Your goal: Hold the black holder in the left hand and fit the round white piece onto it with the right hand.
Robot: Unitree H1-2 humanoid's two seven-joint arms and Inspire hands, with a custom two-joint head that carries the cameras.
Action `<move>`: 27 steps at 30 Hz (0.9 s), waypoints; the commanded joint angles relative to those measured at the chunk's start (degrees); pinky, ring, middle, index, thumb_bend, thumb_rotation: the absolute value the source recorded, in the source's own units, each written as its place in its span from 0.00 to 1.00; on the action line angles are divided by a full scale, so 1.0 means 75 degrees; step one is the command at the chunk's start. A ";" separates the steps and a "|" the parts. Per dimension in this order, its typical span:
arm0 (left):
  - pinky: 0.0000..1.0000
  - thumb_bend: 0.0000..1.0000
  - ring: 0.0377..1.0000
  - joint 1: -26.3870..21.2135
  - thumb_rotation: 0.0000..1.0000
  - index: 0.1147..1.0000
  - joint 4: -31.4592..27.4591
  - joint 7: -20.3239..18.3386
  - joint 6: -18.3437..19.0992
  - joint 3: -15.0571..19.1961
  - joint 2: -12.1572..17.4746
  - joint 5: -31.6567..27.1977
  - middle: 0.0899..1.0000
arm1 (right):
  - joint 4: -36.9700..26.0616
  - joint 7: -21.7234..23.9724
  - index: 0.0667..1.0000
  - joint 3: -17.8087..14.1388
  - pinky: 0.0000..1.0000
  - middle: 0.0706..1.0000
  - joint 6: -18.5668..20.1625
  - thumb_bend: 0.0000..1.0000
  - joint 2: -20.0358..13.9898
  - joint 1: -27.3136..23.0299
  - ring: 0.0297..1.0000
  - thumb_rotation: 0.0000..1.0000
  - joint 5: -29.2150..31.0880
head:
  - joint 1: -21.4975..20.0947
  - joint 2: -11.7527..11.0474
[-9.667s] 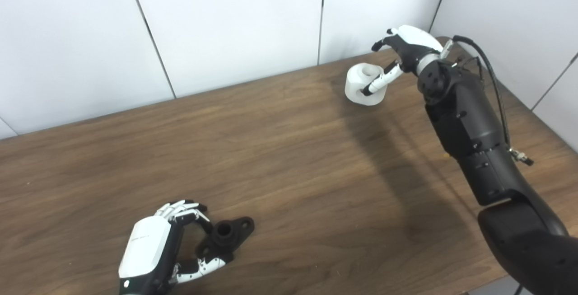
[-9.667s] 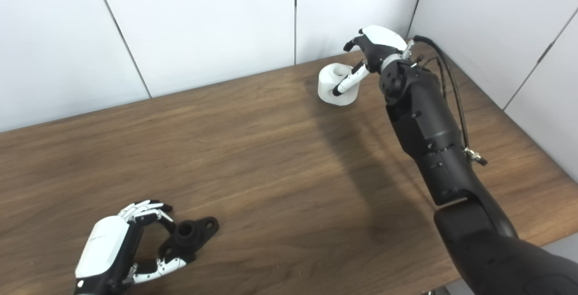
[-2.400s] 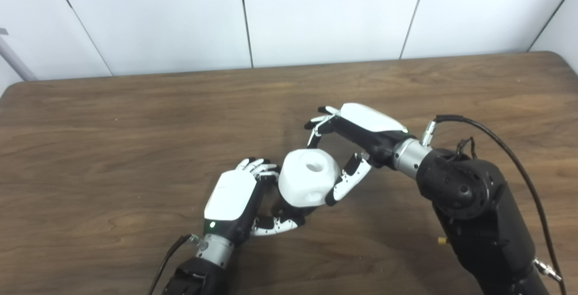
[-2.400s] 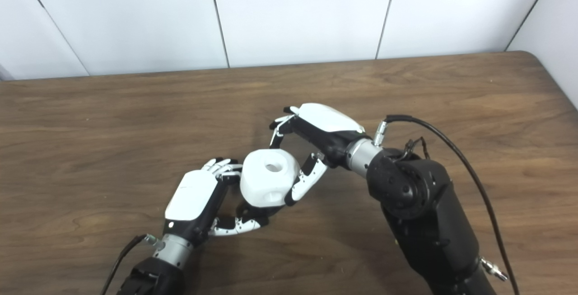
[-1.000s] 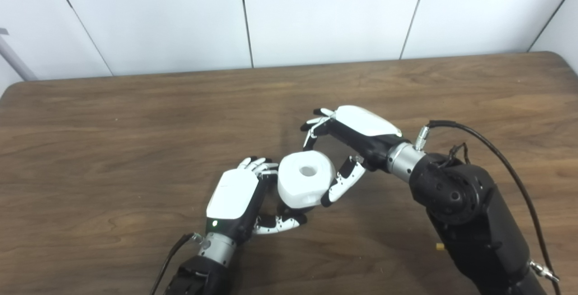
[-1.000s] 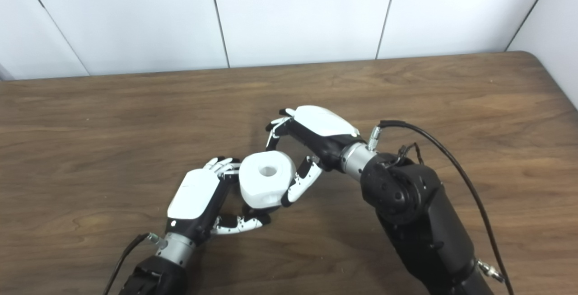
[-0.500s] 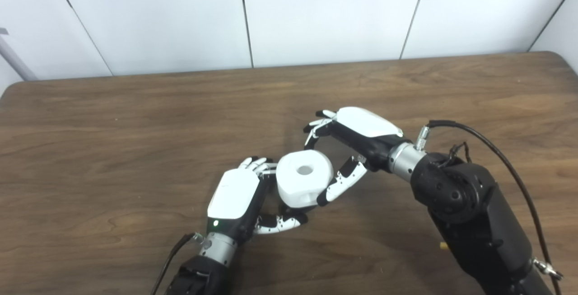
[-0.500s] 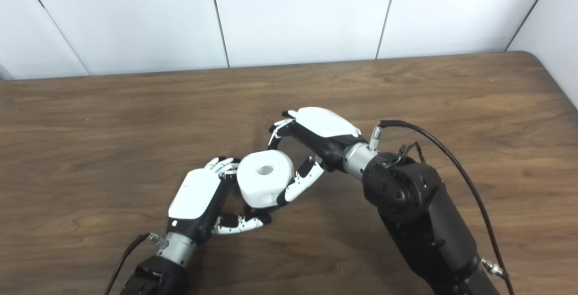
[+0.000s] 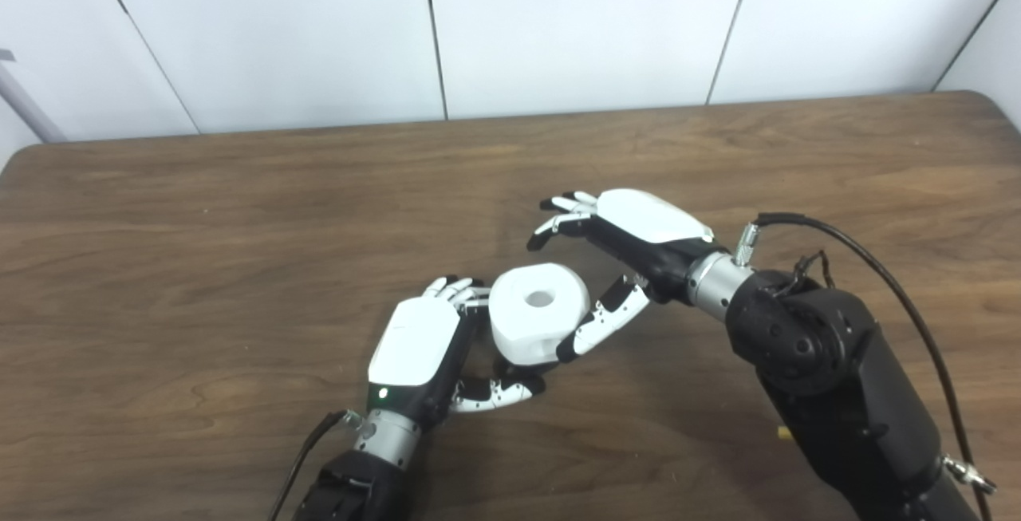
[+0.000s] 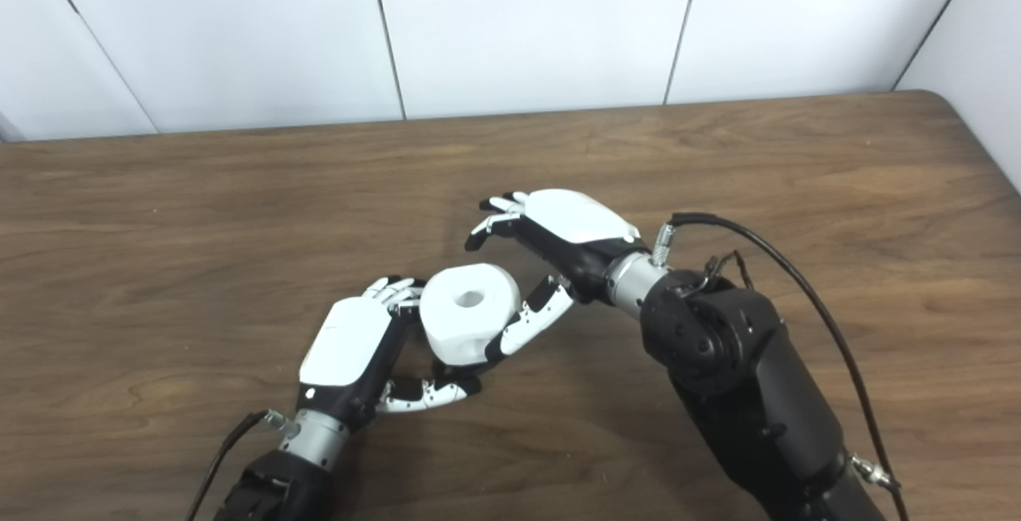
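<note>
The round white piece (image 9: 538,309) with a centre hole sits upright on top of the black holder (image 9: 513,368), which is almost wholly hidden beneath it. My left hand (image 9: 415,345) is shut around the holder from the left, its thumb curled below the piece. My right hand (image 9: 638,234) is to the right of the piece and open. Its fingers (image 9: 558,222) are stretched out above and behind the piece, apart from it. Its thumb (image 9: 598,325) lies against the piece's right side.
The brown wooden table (image 9: 239,210) stretches wide on all sides, with white wall panels behind its far edge. A black cable (image 9: 877,266) loops off my right forearm. The table's rounded right corner is at the far right.
My right hand's fingers have straightened and lifted off the white piece. The piece has stayed as it was on the holder. My left hand has kept its hold.
</note>
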 commanded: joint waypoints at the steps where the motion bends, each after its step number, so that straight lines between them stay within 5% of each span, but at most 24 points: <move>1: 0.91 0.52 0.85 -0.0101 0.04 0.42 0.0127 -0.0062 -0.0004 -0.0082 -0.0001 0.0151 0.74 | -0.0130 0.0062 0.84 -0.0035 1.00 1.00 0.0022 1.00 -0.0100 -0.0357 1.00 0.39 -0.0080 | 0.0001 0.0008; 13: 0.92 0.52 0.85 -0.0176 0.04 0.42 0.0270 -0.0008 -0.0035 -0.0067 0.0033 0.0114 0.74 | -0.0467 0.1369 0.85 -0.0364 1.00 1.00 0.0317 1.00 -0.0764 -0.0682 1.00 0.42 0.0070 | -0.0063 -0.0048; 27: 0.91 0.52 0.85 -0.0205 0.04 0.42 0.0403 0.0100 -0.0065 -0.0047 0.0037 0.0066 0.74 | -0.0737 0.2013 0.87 -0.1109 1.00 1.00 0.0325 1.00 -0.0724 -0.0695 1.00 0.45 0.0082 | -0.0078 -0.0098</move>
